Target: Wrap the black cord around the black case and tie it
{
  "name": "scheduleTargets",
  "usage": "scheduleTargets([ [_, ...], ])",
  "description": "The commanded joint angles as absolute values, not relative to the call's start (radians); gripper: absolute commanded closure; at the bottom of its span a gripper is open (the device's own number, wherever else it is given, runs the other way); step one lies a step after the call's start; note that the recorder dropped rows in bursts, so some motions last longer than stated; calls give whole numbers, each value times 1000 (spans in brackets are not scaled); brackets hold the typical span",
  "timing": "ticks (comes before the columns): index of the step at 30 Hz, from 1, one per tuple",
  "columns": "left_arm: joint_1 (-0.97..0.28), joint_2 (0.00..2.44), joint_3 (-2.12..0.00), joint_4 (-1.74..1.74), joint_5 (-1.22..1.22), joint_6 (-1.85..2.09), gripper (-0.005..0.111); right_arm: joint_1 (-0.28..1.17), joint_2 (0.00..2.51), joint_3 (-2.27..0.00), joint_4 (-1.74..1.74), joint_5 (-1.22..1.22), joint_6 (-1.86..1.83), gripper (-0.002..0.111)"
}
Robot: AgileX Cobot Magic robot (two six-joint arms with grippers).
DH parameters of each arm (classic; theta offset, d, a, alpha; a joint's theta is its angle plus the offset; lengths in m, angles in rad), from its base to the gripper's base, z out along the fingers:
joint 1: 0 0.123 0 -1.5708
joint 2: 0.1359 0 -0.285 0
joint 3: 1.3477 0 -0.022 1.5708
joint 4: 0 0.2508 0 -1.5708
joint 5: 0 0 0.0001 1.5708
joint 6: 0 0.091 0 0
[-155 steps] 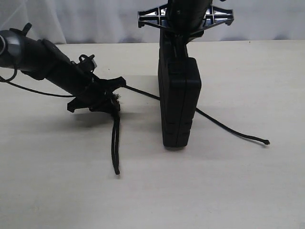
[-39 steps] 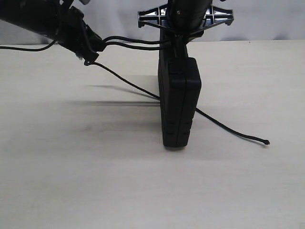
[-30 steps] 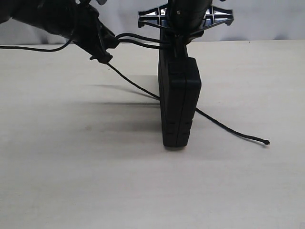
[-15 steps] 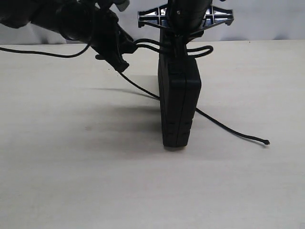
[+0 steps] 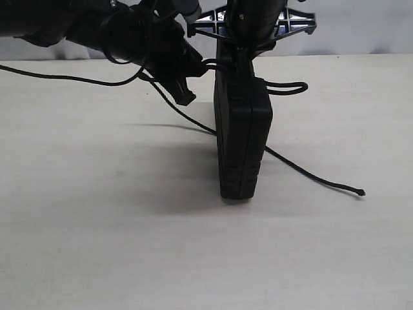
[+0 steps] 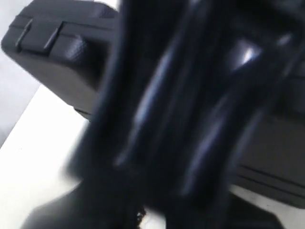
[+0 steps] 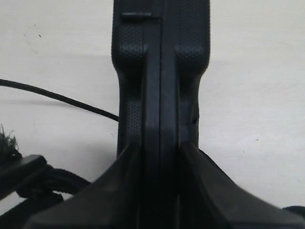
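Right wrist: pebble-textured black case (image 7: 190, 47), thin black cord (image 7: 57, 97).

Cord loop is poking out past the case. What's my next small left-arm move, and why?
Probably feed the left gripper a touch further toward the black case, which the right gripper clamps upright. The loop of black cord sticks out only slightly on the far side, likely too short to wrap yet.
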State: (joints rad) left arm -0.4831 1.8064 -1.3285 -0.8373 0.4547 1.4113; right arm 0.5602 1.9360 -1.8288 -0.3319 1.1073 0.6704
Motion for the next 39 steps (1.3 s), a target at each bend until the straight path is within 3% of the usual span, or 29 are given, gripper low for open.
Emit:
scheduleTargets([
  [1,-497,1808,-1329,-891,444,1413,107,558,1926,-1837,-346,1096,667,104],
  [14,-495,1808,-1329,-972,442,1413,105,558,1926,-1837,-346,1096,667,104],
  [16,-495,1808,-1329,-924,442,1413,97,558,1926,-1837,-346,1096,667,104],
  [21,-495,1808,-1329,-849,446,1408,64,558,1926,-1837,-346,1096,667,104],
  [25,-495,1808,-1329,-849,438,1408,51,558,1926,-1837,-346,1096,667,104],
  [39,-460,1808,-1329,-442,546,1195,49,558,1926,-1837,-346,1096,667,104],
])
